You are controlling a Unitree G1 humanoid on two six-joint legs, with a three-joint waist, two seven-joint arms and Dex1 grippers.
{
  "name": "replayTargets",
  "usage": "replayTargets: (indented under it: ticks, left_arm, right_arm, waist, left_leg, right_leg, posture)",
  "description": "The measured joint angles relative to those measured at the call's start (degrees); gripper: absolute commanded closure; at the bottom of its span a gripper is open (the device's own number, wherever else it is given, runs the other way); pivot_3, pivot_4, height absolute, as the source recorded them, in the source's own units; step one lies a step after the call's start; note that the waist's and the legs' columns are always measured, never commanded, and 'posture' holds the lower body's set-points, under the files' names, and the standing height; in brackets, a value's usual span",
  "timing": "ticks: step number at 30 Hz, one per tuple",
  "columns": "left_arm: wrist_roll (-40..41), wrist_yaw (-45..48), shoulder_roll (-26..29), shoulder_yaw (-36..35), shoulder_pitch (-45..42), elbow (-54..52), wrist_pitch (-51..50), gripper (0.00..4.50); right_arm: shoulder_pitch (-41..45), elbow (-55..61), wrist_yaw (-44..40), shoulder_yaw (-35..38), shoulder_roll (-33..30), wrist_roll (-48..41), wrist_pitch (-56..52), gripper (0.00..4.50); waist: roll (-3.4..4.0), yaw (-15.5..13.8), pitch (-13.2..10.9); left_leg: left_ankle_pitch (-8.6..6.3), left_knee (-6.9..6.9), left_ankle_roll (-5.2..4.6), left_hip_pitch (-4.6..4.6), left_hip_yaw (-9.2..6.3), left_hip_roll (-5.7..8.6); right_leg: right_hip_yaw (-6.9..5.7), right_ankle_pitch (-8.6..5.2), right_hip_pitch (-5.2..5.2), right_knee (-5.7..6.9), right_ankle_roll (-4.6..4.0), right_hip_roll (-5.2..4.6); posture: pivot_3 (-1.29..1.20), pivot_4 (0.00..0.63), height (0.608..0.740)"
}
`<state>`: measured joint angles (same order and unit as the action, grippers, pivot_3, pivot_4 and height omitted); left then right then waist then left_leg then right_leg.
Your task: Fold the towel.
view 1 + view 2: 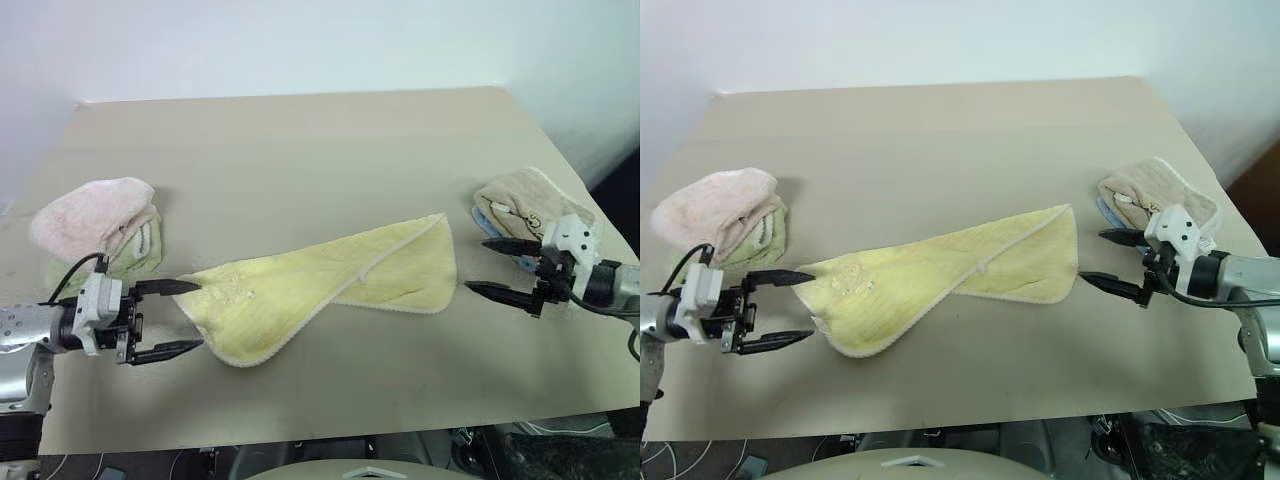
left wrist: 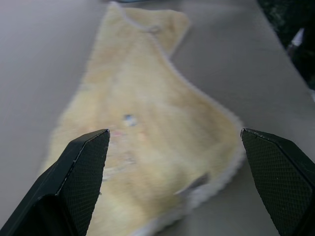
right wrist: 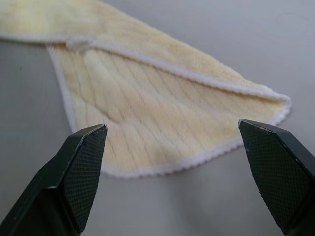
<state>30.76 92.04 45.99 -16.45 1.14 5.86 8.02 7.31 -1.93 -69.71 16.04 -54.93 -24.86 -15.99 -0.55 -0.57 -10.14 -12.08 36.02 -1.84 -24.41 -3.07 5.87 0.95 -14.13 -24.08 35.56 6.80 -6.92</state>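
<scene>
Two claws, both spread wide and both empty, one at each end of the towel (image 1: 330, 285).

Left claw (image 1: 172, 318): black fingers parted as far as they go, pointing right toward the towel's left end. The far fingertip (image 1: 190, 286) sits at the towel's left corner; whether it touches the cloth cannot be told. The near fingertip stands just off the rounded near-left edge. In the left wrist view the towel lies between and beyond the two fingers (image 2: 81, 172), nothing pinched.

Right claw (image 1: 1102, 258): fingers likewise fully apart, pointing left toward the towel's right end, a little way short of it and holding nothing. In the right wrist view the piped right edge lies ahead of the open fingers (image 3: 78, 167), bare tabletop between.

Towel: pale yellow terry, whitish piping, lying flat near the middle of the tabletop (image 1: 300, 150), slightly toward the near side. It runs aslant, left end nearer, right end farther. One layer is folded over another, the fold's piped edge crossing diagonally, with a small loop (image 3: 78, 42) on that edge. A small dark mark (image 2: 129, 119) shows on the left part.

Pink folded towel (image 1: 95, 215): far left, resting on a greenish folded cloth (image 1: 150, 245).

Beige folded towel (image 1: 530, 205): far right, just behind the right claw, over a pale blue cloth (image 1: 487, 222).
</scene>
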Motion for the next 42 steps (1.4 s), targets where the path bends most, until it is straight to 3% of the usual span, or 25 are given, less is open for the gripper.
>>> replayTargets:
  ticks: [15, 25, 31, 42]
  left_arm:
    - [-0.4, 0.2, -1.1, 2.9, -3.6, 0.6, 5.0, 0.02]
    - [0.8, 0.2, 3.4, 6.8, 1.0, -3.3, 7.3, 0.02]
    - [1.1, 0.3, 3.3, 7.9, 3.7, -6.1, 10.1, 0.02]
    - [-6.0, -3.6, -0.3, 11.6, 3.5, -7.2, 13.9, 0.02]
  right_arm:
    - [1.1, -2.3, -0.4, -0.1, -0.2, 1.1, 1.8, 0.0]
    - [5.2, -4.8, -0.5, -3.1, -0.2, 1.7, 1.4, 0.0]
    - [7.2, -5.8, -1.7, -5.8, -0.2, 2.8, 1.9, 0.0]
    - [13.6, -8.4, -1.7, -9.1, 1.3, 4.4, 2.2, 0.0]
  waist:
    - [0.07, 0.1, 0.0]
    - [0.15, 0.3, 0.0]
    - [0.24, 0.3, 0.0]
    - [0.28, 0.3, 0.0]
  left_leg:
    - [0.0, -0.01, 0.0, 0.0, 0.01, -0.04]
    - [0.0, -0.02, 0.0, 0.0, 0.01, -0.05]
    - [0.0, -0.03, 0.0, 0.0, 0.02, -0.05]
    - [0.0, -0.01, 0.0, 0.0, 0.02, -0.05]
  right_leg:
    - [0.0, 0.01, -0.01, 0.0, -0.02, 0.03]
    - [0.01, 0.0, -0.02, -0.01, -0.03, 0.03]
    - [0.01, 0.0, -0.02, -0.01, -0.03, 0.03]
    - [0.0, 0.01, -0.03, -0.01, -0.03, 0.05]
  posture:
    - [0.0, 0.15, 0.728]
    - [0.0, 0.15, 0.728]
    - [0.0, 0.15, 0.728]
    - [0.0, 0.15, 0.728]
